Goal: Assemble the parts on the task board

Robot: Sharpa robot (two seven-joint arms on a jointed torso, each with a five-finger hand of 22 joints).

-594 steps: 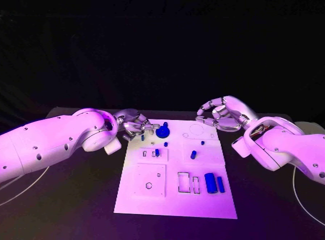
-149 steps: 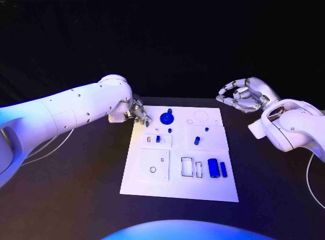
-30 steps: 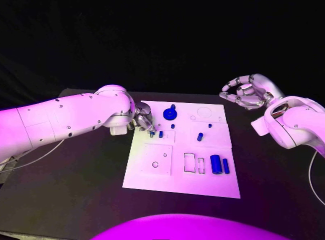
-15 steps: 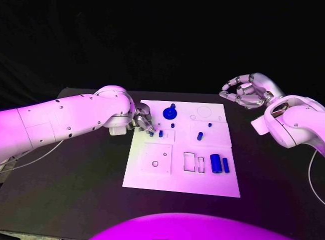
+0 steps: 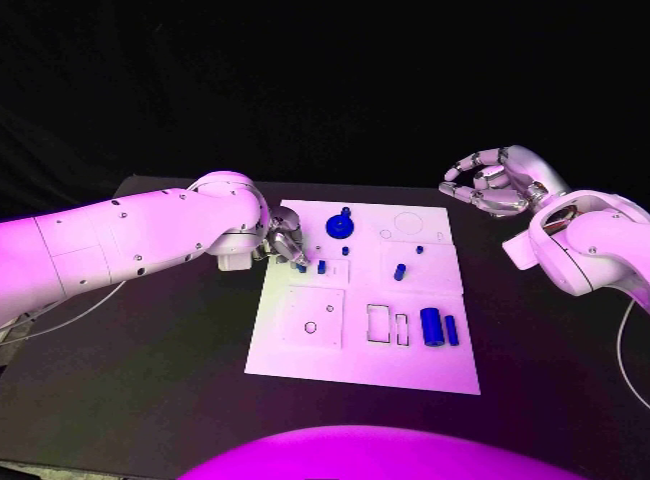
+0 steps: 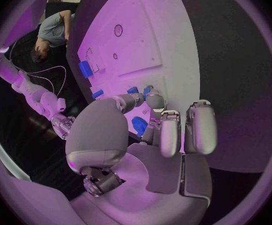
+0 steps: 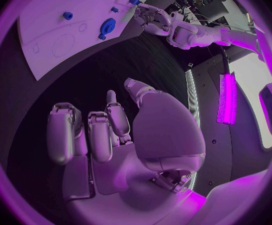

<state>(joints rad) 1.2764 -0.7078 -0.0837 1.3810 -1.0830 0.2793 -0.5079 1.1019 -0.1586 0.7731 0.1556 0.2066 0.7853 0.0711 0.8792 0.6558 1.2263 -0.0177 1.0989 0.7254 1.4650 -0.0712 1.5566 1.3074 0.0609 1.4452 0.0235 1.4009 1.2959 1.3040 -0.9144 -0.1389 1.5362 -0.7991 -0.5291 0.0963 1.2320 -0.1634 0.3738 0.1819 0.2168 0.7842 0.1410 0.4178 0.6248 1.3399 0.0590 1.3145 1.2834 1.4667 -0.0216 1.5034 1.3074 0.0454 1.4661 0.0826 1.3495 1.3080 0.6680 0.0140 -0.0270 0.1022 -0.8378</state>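
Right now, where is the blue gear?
In the head view the blue gear sits at the task board's far end, just right of the left hand.

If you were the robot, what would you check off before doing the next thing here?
1. Left hand at the task board's left edge, fingertips on a small blue part: ok.
2. Firm grip on that part: cannot tell, fingers hide it.
3. Right hand off the board, fingers curled, holding nothing: ok.
4. Two blue cylinders lying by the rectangular slots, not yet inserted: not ok.
5. Blue gear at the board's far end, out of the left hand's way: ok.
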